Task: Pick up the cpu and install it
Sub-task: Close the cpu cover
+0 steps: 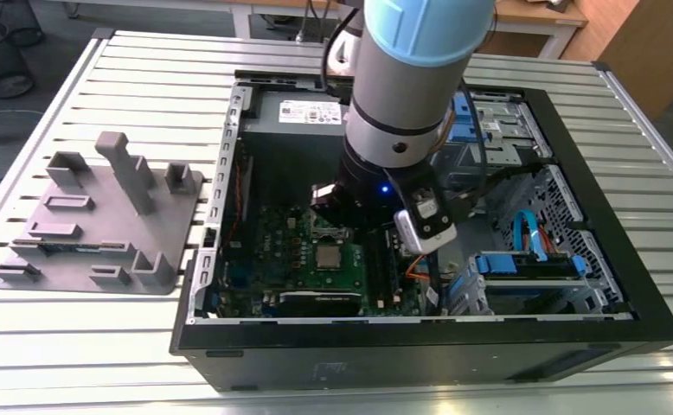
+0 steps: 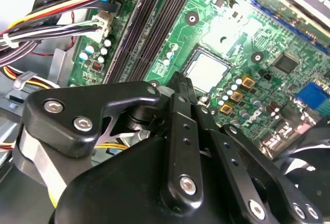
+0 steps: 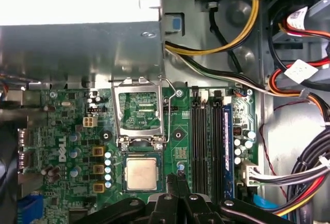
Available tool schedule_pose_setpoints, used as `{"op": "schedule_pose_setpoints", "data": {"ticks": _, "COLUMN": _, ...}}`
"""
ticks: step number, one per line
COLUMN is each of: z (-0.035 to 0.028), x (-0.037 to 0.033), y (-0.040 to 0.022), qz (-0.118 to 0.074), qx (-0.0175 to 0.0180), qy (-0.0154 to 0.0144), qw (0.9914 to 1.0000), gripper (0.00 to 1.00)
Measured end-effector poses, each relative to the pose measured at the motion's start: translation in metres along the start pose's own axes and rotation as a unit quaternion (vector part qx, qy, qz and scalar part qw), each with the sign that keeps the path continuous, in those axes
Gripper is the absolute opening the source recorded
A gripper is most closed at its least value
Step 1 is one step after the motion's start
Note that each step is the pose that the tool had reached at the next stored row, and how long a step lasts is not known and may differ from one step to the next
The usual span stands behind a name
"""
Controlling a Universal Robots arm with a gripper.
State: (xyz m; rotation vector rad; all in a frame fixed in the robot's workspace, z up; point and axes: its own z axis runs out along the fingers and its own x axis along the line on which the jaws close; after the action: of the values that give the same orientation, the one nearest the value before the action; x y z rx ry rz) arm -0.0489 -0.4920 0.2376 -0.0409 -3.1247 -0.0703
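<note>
My pincer [image 3: 175, 181], closed and empty, hovers just beside the cpu [image 3: 142, 174], which lies flat on the green board [image 3: 67, 126]; the hinged metal frame [image 3: 139, 111] beside the cpu stands open.

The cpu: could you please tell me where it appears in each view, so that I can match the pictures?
Exterior view: the cpu lies on the green board inside the case, at the exterior view's left of the memory slots.
First wrist view: the cpu sits between the gripper and the open socket frame.
Second wrist view: the cpu lies just beyond the gripper.
Shared landmark: the memory slots run alongside it.
</note>
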Motion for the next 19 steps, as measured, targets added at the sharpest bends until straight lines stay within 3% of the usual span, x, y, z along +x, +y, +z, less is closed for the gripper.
{"op": "schedule_pose_setpoints", "data": {"ticks": 13, "z": 0.0009, "x": -0.0008, "y": 0.0001, "qz": -0.021, "qx": 0.0003, "qy": 0.0009, "qw": 0.99978, "gripper": 0.11}}
{"op": "schedule_pose_setpoints", "data": {"ticks": 17, "z": 0.0015, "x": -0.0009, "y": 0.0001, "qz": -0.045, "qx": 0.0006, "qy": 0.002, "qw": 0.99898, "gripper": 0.11}}
{"op": "schedule_pose_setpoints", "data": {"ticks": 19, "z": 0.002, "x": -0.0009, "y": 0.0001, "qz": -0.061, "qx": 0.0009, "qy": 0.0025, "qw": 0.99811, "gripper": 0.11}}
